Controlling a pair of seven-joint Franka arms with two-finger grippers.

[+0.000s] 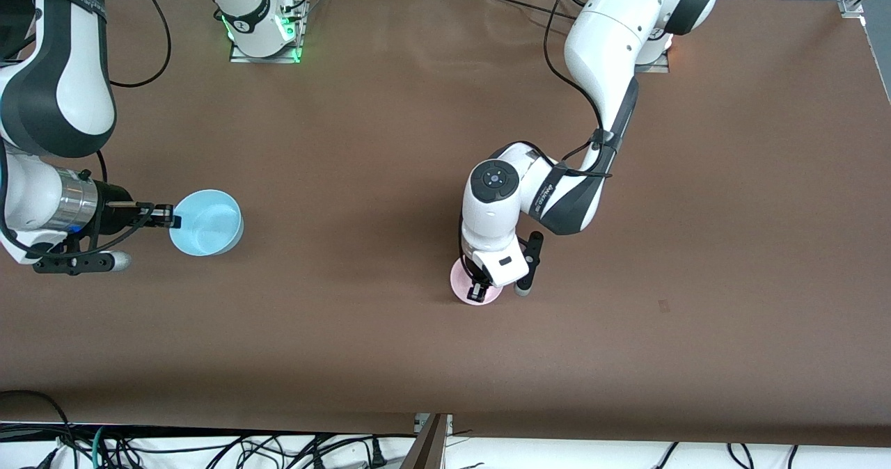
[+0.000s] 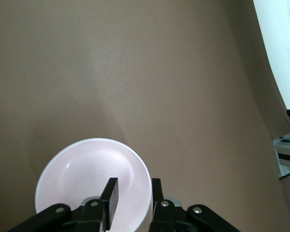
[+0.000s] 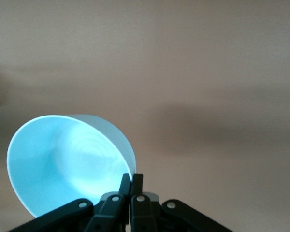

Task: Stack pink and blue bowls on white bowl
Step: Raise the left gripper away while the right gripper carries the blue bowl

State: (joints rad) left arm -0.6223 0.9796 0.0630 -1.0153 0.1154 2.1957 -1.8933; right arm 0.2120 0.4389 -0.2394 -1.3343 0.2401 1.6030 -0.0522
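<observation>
The light blue bowl (image 1: 207,224) is toward the right arm's end of the table. My right gripper (image 1: 172,217) is shut on its rim. In the right wrist view the blue bowl (image 3: 63,164) is tilted, with its rim pinched in the right gripper (image 3: 131,178). The pale pink bowl (image 1: 459,281) sits on the table near the middle, mostly under my left hand. My left gripper (image 1: 479,291) is part open above its rim. In the left wrist view one finger (image 2: 110,193) is over the inside of the pink bowl (image 2: 82,176) and the other is over its edge; the left gripper (image 2: 134,186) is not closed. The white bowl is out of view.
The brown table (image 1: 418,364) spreads wide around both bowls. The right arm's base (image 1: 264,30) with a green light stands at the table's top edge. Cables lie below the table's front edge (image 1: 209,448). The white floor past the table's edge shows in the left wrist view.
</observation>
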